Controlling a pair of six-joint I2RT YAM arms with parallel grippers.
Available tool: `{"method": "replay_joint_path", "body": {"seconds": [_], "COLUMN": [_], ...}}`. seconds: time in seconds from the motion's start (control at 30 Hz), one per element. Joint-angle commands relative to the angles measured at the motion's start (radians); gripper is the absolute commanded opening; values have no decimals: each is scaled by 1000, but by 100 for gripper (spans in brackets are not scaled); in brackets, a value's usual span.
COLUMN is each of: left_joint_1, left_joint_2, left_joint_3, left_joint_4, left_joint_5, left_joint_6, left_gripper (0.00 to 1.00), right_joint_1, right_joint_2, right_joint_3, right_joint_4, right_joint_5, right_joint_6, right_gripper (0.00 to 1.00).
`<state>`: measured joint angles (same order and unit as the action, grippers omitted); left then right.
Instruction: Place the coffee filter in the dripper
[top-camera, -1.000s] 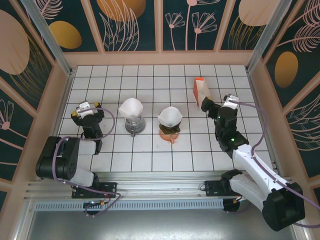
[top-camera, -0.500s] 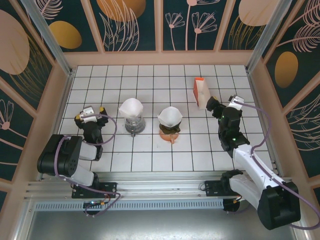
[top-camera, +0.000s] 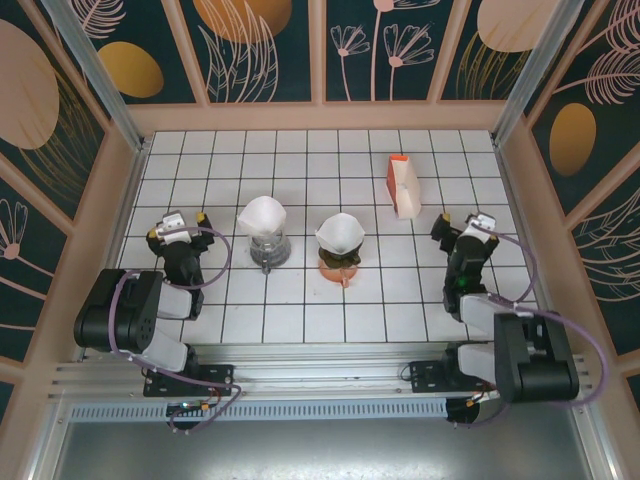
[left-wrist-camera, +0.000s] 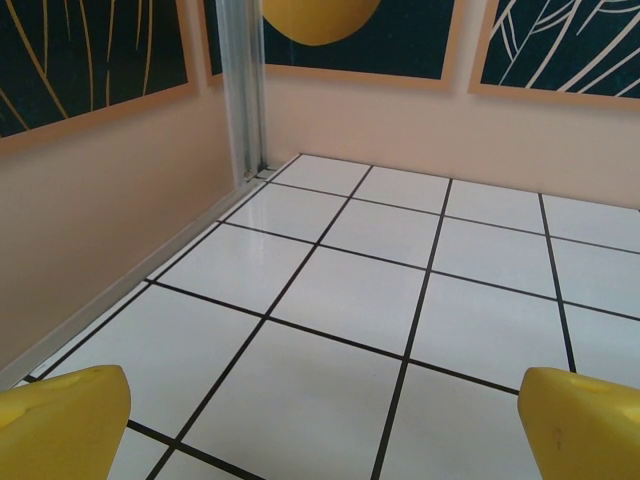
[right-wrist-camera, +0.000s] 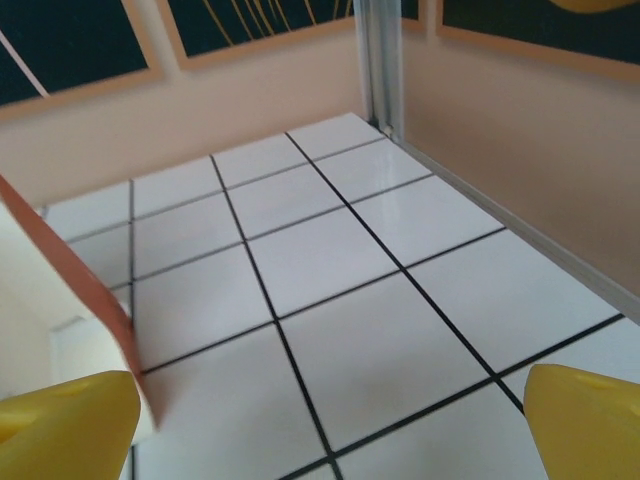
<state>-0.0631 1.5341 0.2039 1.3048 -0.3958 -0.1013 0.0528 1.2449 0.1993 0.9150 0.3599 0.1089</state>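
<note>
Your left gripper (top-camera: 177, 225), right gripper (top-camera: 462, 228): jaws spread, both well apart from drippers. One filter (top-camera: 338, 232) sits in orange dripper (top-camera: 338, 263); second filter (top-camera: 262, 214) in glass dripper (top-camera: 266, 250). Box (top-camera: 403, 188) stands behind.

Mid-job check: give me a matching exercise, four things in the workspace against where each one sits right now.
Things:
1. box
2. orange dripper
3. clear dripper
4. left pincer

Places:
A. farthest left, open and empty
B. in the middle, holding a white filter
C. farthest back on the right, beyond the right pincer
D. between the left pincer and the orange dripper

Pairs: 1-C, 2-B, 3-D, 4-A
</note>
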Motion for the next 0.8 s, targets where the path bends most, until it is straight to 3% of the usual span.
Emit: {"method": "replay_joint_path", "body": {"seconds": [0.0,0.13,0.33,0.47,0.53,0.57,0.77], "left_joint_1": [9,9,9,9,9,10,14], "left_joint_2": [-12,-10,-11,-11,-10,-10,-8], "left_joint_3": [15,14,16,15,15,15,22], "left_joint_4": [10,10,7,7,7,7,-1], "left_joint_5": [16,16,17,17,18,18,22], "left_joint_6": [-14,-14,-15,-15,-15,-15,-19], "left_gripper": [99,99,99,99,99,99,99], "right_joint_1": [-11,-20,-38,-61,-75,-67,-69], "right_joint_2": [112,249,274,277,319,328,320], "right_joint_3": [-11,-27,61,58,7,-21,-3], "right_joint_4": [305,462,301,311,432,506,452], "right_joint_5": [-22,-46,-154,-237,-292,-239,-220], "right_joint_6": [-65,-73,-75,-71,-81,-73,-58], "right_gripper": [99,99,99,99,99,99,99]}}
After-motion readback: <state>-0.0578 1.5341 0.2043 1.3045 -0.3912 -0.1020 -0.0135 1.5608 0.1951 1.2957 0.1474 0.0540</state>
